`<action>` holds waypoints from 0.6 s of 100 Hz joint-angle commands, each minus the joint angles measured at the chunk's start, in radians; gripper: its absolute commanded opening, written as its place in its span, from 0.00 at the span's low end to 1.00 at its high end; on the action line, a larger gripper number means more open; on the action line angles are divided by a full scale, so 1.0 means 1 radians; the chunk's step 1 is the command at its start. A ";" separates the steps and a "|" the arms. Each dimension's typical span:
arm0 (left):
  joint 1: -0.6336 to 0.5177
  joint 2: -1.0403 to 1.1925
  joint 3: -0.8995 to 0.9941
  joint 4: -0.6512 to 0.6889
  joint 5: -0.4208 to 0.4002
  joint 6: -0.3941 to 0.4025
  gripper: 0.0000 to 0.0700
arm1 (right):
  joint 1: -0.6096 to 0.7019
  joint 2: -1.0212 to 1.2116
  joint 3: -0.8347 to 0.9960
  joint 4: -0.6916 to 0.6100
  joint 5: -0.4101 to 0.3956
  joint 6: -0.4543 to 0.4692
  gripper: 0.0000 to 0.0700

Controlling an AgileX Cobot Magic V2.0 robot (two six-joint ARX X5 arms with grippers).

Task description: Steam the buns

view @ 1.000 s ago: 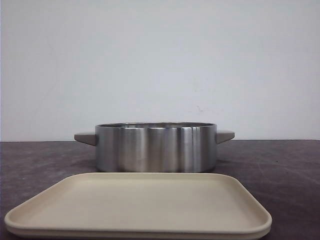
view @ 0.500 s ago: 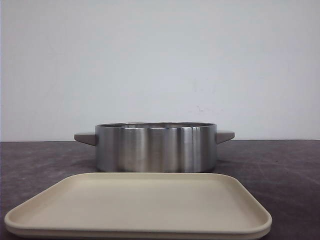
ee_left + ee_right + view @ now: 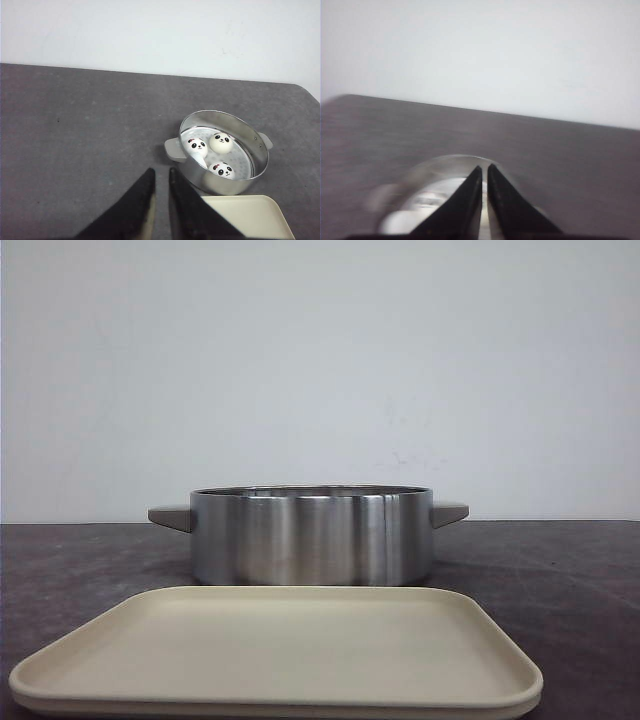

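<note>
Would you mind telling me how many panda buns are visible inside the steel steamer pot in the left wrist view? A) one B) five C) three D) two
C: three buns with panda faces show on the perforated floor of the steamer pot.

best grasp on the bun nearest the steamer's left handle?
Probably from straight above, fingers closing across the dome's widest part. That bun sits low inside the steamer, close against the steel wall, so a side approach is blocked. Two other buns lie nearby but apart, leaving room for fingers.
</note>
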 commanded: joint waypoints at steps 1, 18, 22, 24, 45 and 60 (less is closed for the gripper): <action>-0.006 0.006 0.016 0.007 -0.003 0.000 0.02 | -0.043 -0.072 -0.079 0.056 -0.023 -0.016 0.01; -0.006 0.006 0.016 0.008 -0.003 0.000 0.02 | -0.237 -0.341 -0.391 0.251 -0.175 -0.032 0.01; -0.006 0.006 0.016 0.007 -0.003 0.000 0.02 | -0.288 -0.400 -0.449 0.243 -0.209 -0.032 0.01; -0.006 0.006 0.016 0.007 -0.003 0.000 0.02 | -0.315 -0.428 -0.477 0.237 -0.227 -0.032 0.01; -0.006 0.006 0.016 0.007 -0.003 0.000 0.02 | -0.573 -0.644 -0.702 0.222 -0.385 -0.024 0.01; -0.006 0.006 0.016 0.008 -0.003 0.000 0.02 | -0.681 -0.755 -0.807 0.222 -0.403 -0.019 0.01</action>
